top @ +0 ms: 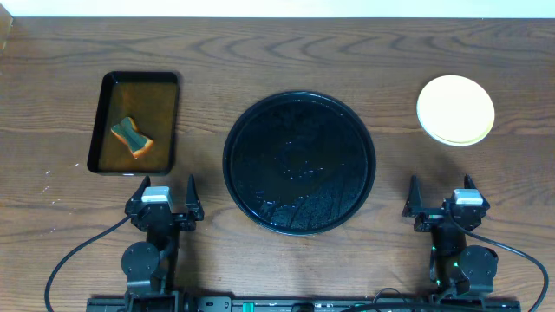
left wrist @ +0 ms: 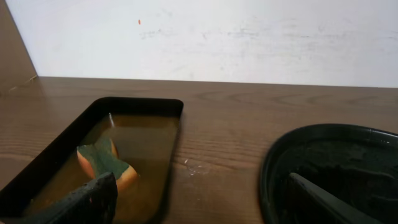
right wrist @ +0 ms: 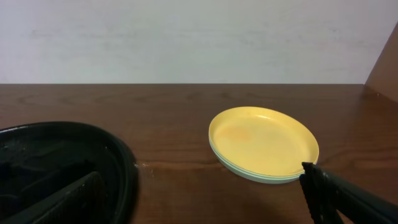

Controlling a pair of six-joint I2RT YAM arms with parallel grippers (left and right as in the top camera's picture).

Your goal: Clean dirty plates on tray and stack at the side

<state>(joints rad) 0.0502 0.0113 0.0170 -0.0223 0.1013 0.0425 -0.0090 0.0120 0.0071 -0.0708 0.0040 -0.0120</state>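
The large round black tray (top: 299,163) sits mid-table with no plates on it; its rim shows in the left wrist view (left wrist: 323,134) and the right wrist view (right wrist: 118,155). The plates are stacked at the far right, the pale yellow plate (top: 455,109) on top, with mint-green rims showing beneath it in the right wrist view (right wrist: 264,142). My left gripper (top: 165,201) is open and empty near the table's front edge, left of the tray. My right gripper (top: 443,204) is open and empty in front of the stack.
A smaller rectangular black tray (top: 102,121) with brownish liquid stands at the back left and holds an orange and green sponge (top: 132,137), also seen in the left wrist view (left wrist: 107,163). A wall runs along the table's far edge.
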